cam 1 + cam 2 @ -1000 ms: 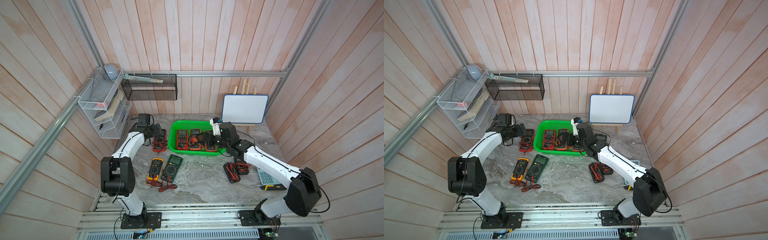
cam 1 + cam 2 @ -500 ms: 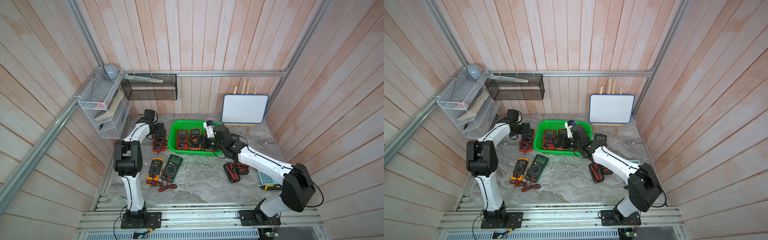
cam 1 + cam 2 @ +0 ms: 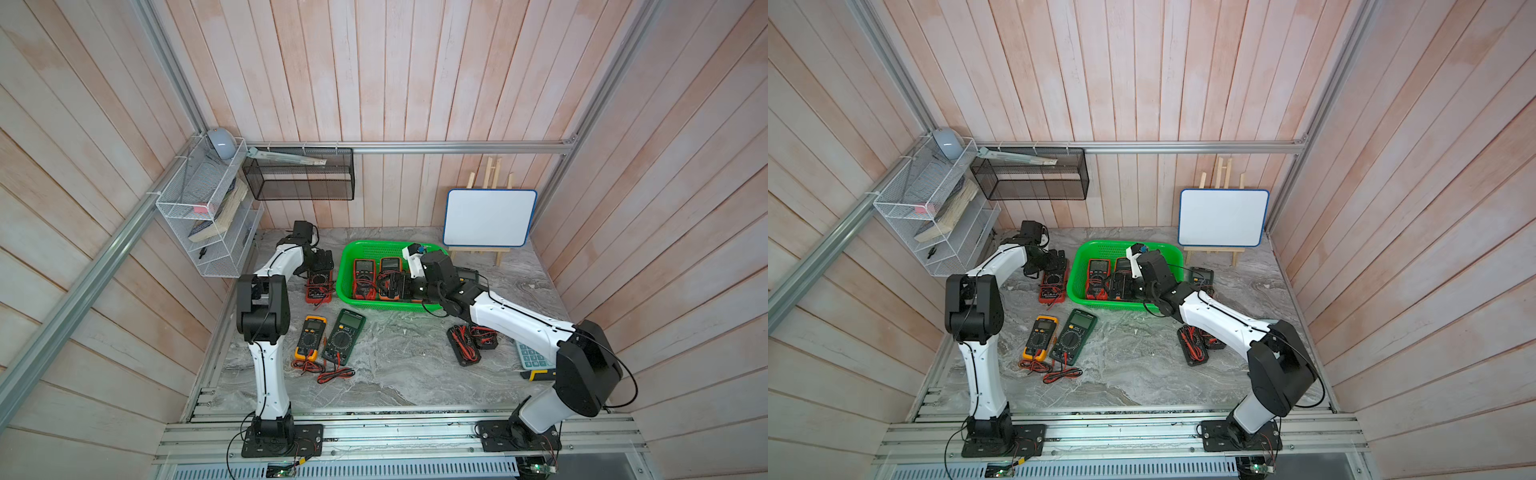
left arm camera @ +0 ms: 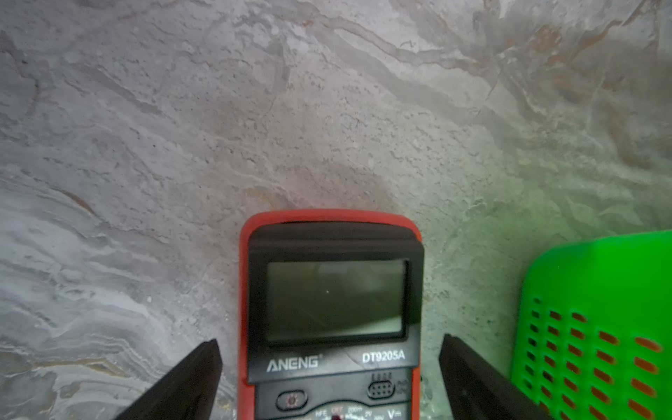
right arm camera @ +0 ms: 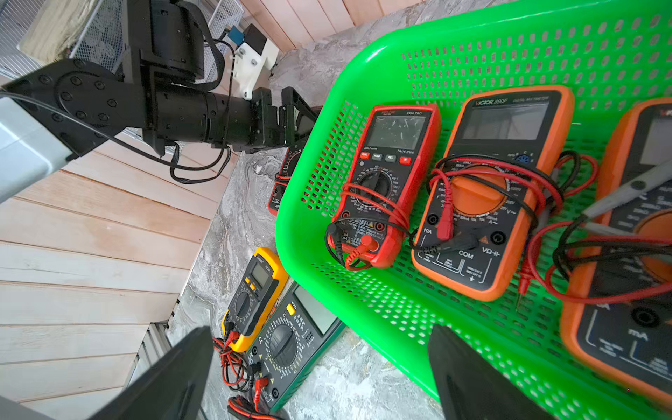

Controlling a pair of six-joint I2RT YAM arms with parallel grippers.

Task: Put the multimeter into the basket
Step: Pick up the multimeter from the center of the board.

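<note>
A red multimeter (image 3: 319,286) (image 3: 1053,286) (image 4: 332,302) lies flat on the marble table, just left of the green basket (image 3: 376,246) (image 3: 1113,247) (image 4: 600,276) (image 5: 327,276). My left gripper (image 3: 322,266) (image 3: 1057,262) (image 4: 330,340) (image 5: 291,112) hangs low over it, open, one finger on each side of the meter's body and neither touching it. My right gripper (image 3: 395,286) (image 3: 1120,286) (image 5: 320,329) is open and empty at the basket's front rim. Inside the basket lie a red meter (image 5: 389,174) and two orange meters (image 5: 491,189), wrapped in leads.
A yellow meter (image 3: 309,336) (image 5: 254,287) and a dark green meter (image 3: 344,336) (image 5: 291,342) lie side by side at the front left with loose leads. Black meters (image 3: 467,343) and a calculator (image 3: 532,357) sit on the right. A whiteboard (image 3: 488,218), white wire rack (image 3: 199,208) and black mesh basket (image 3: 299,174) line the back.
The left arm's elbow has swung inward and upright while its gripper stays over the red multimeter. The right gripper has shifted left over the basket. Both stay open.
</note>
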